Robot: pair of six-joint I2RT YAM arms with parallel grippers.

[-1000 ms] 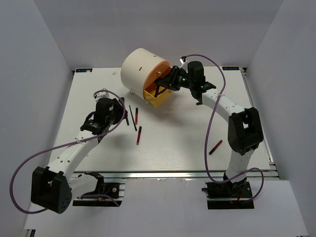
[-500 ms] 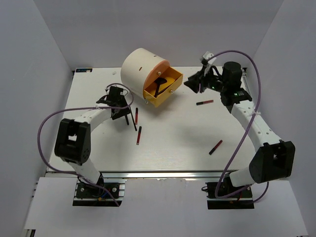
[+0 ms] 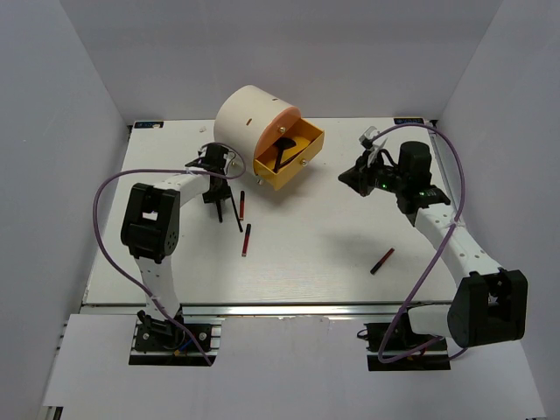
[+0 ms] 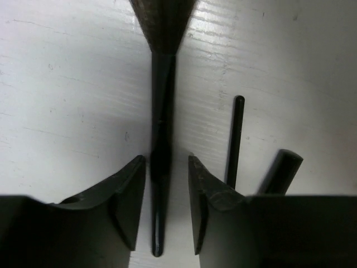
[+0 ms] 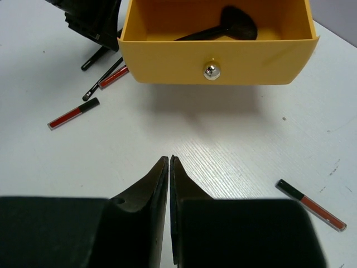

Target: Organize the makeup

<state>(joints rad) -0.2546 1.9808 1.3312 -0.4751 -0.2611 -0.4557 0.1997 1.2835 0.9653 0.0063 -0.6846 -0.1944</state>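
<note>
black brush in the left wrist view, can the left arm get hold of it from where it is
Probably yes. The left pincer is open and straddles the black brush, one finger on each side with the handle between. A thinner black rod lies beside it, outside the jaws.

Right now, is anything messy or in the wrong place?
Yes. One brush lies in the open yellow drawer, but red-and-black sticks and a thin black brush lie scattered on the table, with a lone stick far right.
</note>
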